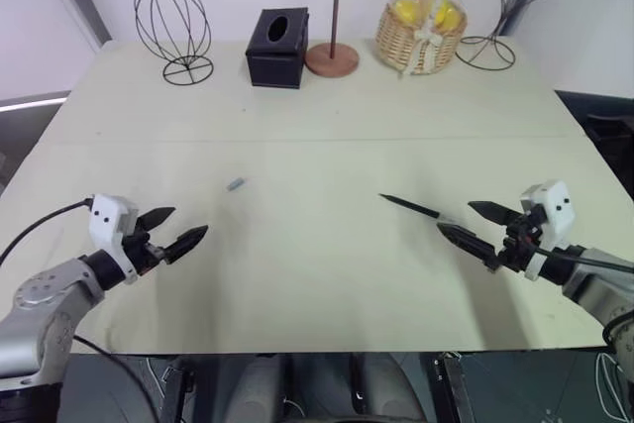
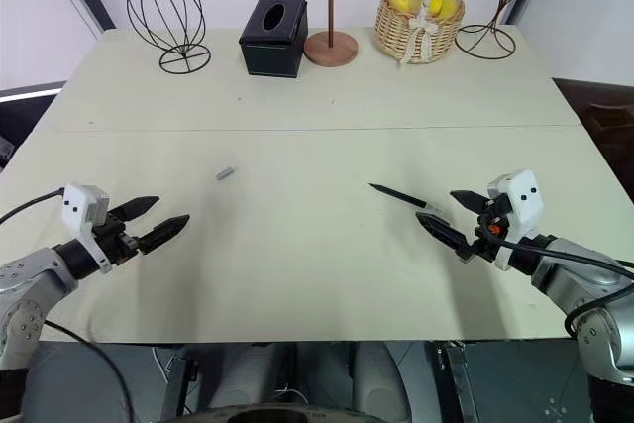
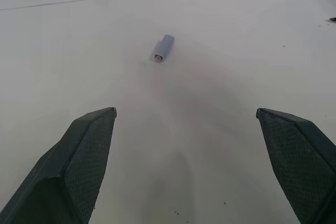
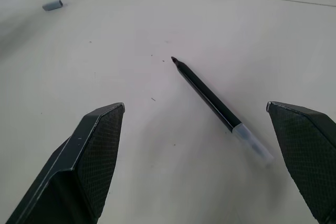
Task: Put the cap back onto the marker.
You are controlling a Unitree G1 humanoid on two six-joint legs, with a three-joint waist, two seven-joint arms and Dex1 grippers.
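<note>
— Where do things stand?

— Both my pincers hang above the worktop [image 1: 327,274] with nothing in them. My left pincer [image 1: 174,228] has its fingers spread wide, and so does my right pincer [image 1: 478,228]. The cap [image 1: 235,184] lies loose on the worktop, ahead of my left pincer and well apart from the marker [image 1: 408,207], which lies flat just in front of my right pincer, its bare tip pointing away toward the middle

— So what first?

— I judge the pick-ups come first. I'd lower my right pincer over the marker's black barrel, crosswise to it, leaving the tip end free. My left should close on the cap across its sides, open mouth facing outward

— What could spoil it?

— The cap is tiny and round; it may roll or twist if I close off-centre
</note>
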